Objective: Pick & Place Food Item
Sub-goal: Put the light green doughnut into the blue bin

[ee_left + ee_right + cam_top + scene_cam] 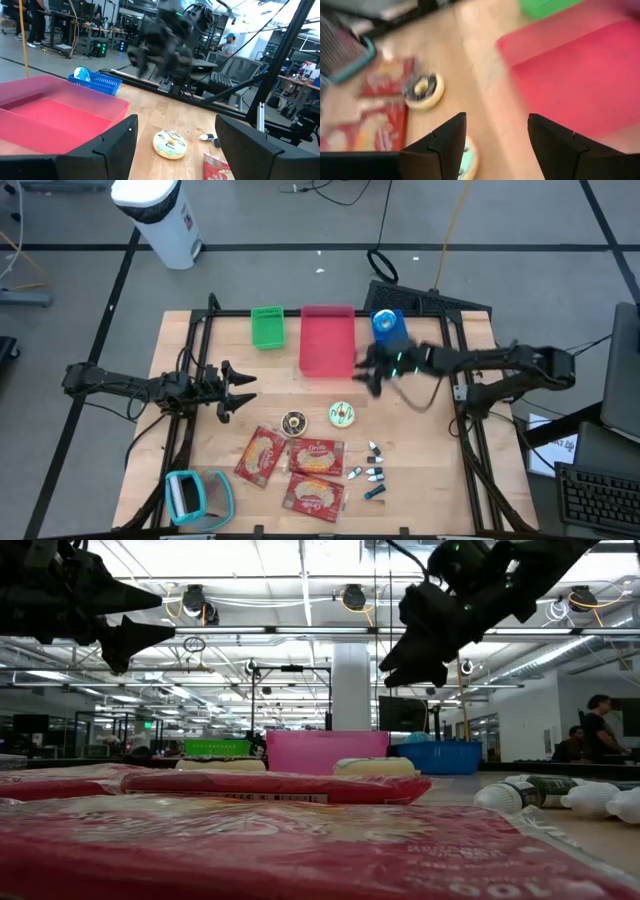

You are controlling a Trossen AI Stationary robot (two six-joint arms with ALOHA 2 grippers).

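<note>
Two doughnuts lie flat on the wooden table, a chocolate-iced one and a mint-iced one. Three red snack packets lie nearer the front edge. My right gripper hangs open and blurred above the table, at the red bin's near right corner. Its wrist view shows nothing between the fingers, with the mint doughnut below them and the chocolate one beyond. My left gripper waits open at the table's left, level, facing the mint doughnut.
A green basket and a blue basket flank the red bin along the far edge. Several small bottles lie right of the packets. A teal object sits at the near left corner. People sit beyond the table.
</note>
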